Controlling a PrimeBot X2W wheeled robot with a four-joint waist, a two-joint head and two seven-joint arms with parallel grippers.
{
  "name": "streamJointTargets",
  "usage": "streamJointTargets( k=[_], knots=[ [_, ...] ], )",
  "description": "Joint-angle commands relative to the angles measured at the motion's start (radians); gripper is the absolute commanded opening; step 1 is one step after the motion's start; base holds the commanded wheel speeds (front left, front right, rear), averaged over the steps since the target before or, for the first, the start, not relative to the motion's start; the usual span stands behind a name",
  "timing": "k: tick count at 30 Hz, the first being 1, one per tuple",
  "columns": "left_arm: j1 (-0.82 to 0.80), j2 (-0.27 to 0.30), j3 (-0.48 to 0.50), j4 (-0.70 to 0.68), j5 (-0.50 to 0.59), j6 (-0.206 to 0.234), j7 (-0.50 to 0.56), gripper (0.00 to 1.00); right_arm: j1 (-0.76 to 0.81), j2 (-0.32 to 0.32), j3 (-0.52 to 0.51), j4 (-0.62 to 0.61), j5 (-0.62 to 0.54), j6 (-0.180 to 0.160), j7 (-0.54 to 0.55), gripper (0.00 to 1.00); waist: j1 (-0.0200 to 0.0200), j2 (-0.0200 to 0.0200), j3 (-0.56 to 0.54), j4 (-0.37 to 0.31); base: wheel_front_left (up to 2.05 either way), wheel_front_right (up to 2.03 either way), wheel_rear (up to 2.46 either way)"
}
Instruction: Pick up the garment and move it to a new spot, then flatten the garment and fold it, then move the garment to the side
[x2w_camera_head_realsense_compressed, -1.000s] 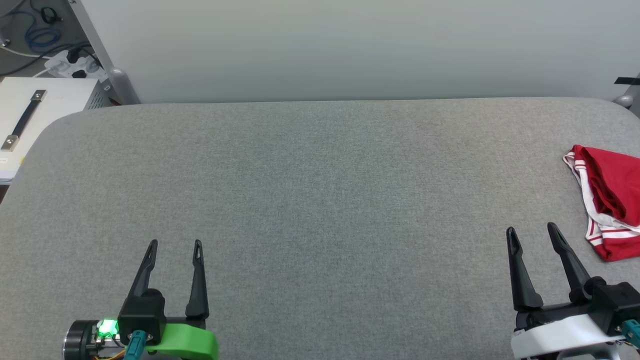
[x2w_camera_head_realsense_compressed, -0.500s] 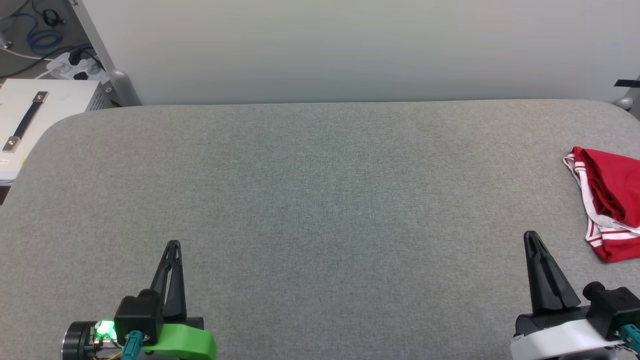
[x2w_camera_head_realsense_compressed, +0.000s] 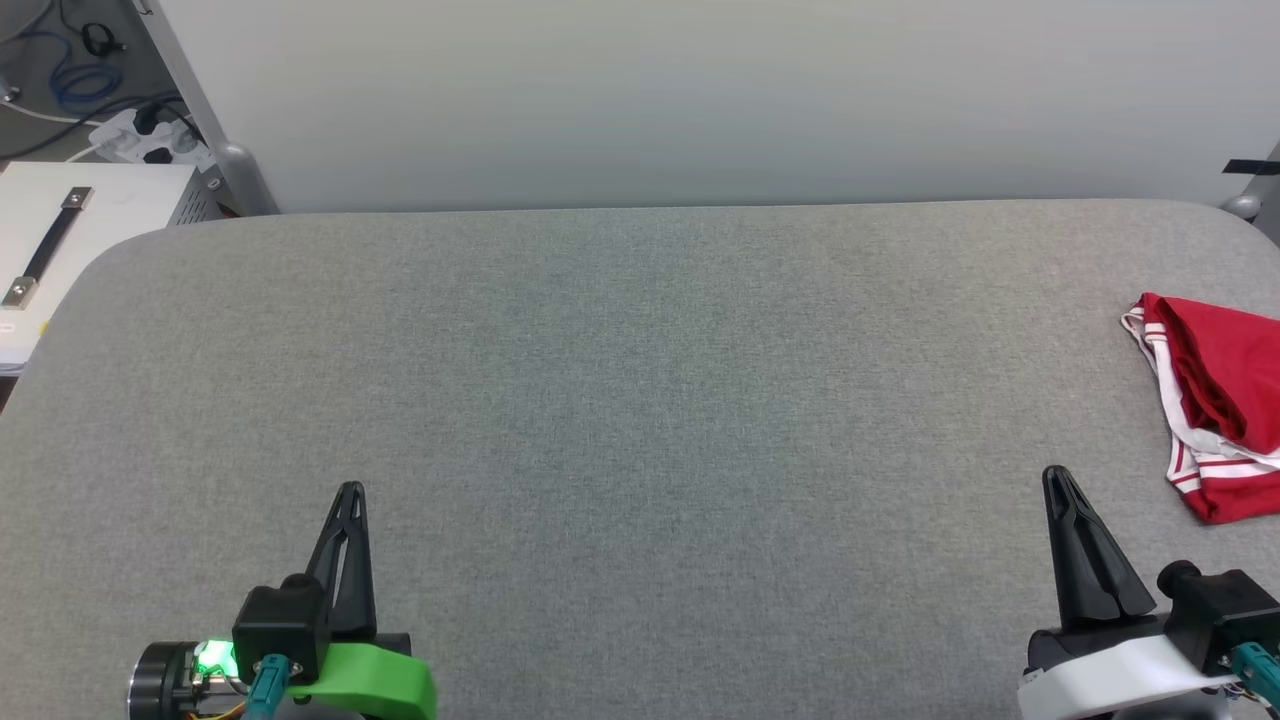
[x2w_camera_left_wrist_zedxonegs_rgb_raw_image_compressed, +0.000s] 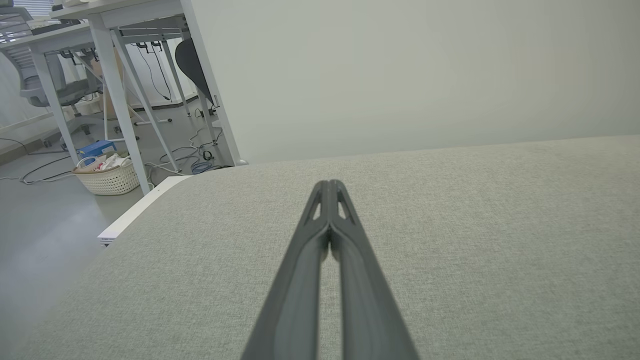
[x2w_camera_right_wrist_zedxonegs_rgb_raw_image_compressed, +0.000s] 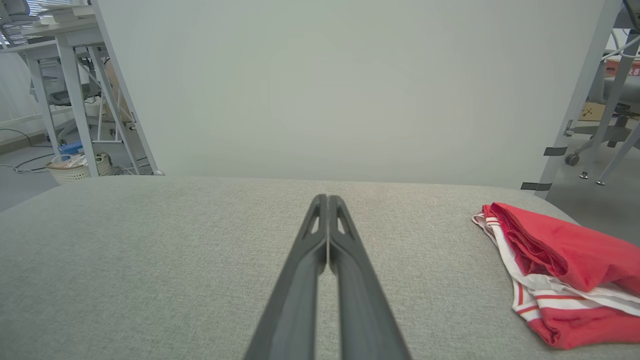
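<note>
The garment (x2w_camera_head_realsense_compressed: 1215, 400) is a folded red shirt with white and red striped trim, lying at the right edge of the grey table (x2w_camera_head_realsense_compressed: 640, 400); the right wrist view has the garment (x2w_camera_right_wrist_zedxonegs_rgb_raw_image_compressed: 560, 265) at its right side. My right gripper (x2w_camera_head_realsense_compressed: 1056, 480) hovers near the front right, shut and empty, its tips (x2w_camera_right_wrist_zedxonegs_rgb_raw_image_compressed: 327, 200) a short way left of the cloth. At the front left, my left gripper (x2w_camera_head_realsense_compressed: 350, 492) is shut too, with nothing held; its closed fingers (x2w_camera_left_wrist_zedxonegs_rgb_raw_image_compressed: 330, 187) point across bare table.
A pale wall panel (x2w_camera_head_realsense_compressed: 700, 100) stands behind the table's far edge. A white cabinet with a black handle (x2w_camera_head_realsense_compressed: 50, 240) and a power strip (x2w_camera_head_realsense_compressed: 150, 135) lie off the left corner. Desks and a wicker basket (x2w_camera_left_wrist_zedxonegs_rgb_raw_image_compressed: 107, 177) stand on the floor to the left.
Both grippers went from open to shut, with nothing caught between the fingers. The garment has stayed where it was.
</note>
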Motion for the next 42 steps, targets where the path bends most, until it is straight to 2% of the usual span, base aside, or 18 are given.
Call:
streamJointTargets(
  k=[1,42],
  knots=[
    [-0.009,-0.005,0.005,-0.001,0.005,-0.005,0.004,0.00,-0.013,0.007,-0.002,0.004,-0.010,0.000,0.006,0.00,0.0000,0.0000,0.000,-0.001,0.00,0.00,0.00],
    [-0.042,-0.037,0.024,-0.002,0.023,-0.029,0.091,0.00,-0.051,0.035,-0.009,0.029,-0.067,0.000,0.094,0.00,0.0000,0.0000,-0.008,-0.016,0.00,0.00,0.00]
  ],
)
